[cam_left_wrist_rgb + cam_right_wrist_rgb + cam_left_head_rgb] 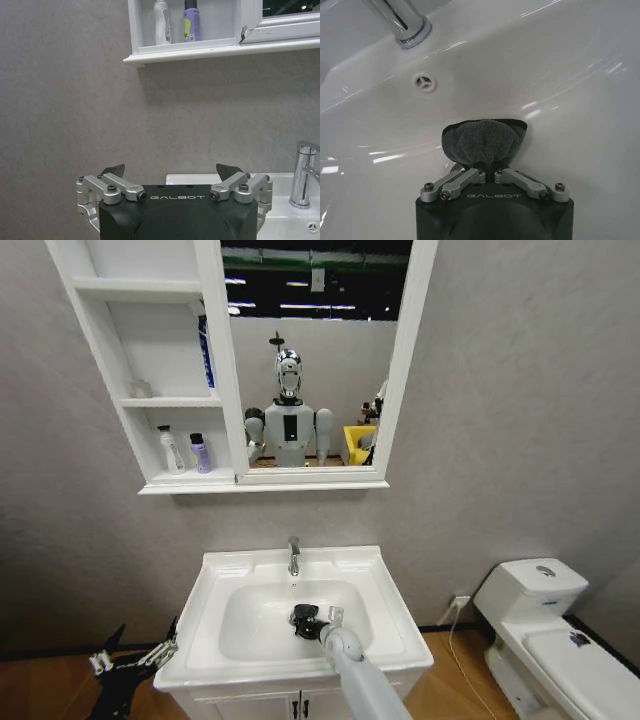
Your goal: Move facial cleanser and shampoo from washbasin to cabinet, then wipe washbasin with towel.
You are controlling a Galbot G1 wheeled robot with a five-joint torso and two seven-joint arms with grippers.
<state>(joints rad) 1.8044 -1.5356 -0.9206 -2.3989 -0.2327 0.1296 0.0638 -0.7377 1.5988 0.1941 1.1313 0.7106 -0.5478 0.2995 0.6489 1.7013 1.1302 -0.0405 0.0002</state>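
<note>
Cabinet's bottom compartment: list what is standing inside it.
Inside the cabinet, two bottles stand side by side: a white bottle and a purple bottle with a black cap. Labels cannot be read.

I'm facing a grey textured wall (500, 390), white-framed mirror (315, 360) reflecting strip ceiling lights, white toilet (545, 625) at right, wooden floor (45, 685), wall socket (461, 601) low beside toilet.

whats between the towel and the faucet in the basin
Bare white basin wall, with just the small round overflow hole. The right wrist view shows it between the towel in the right gripper and the faucet.
</note>
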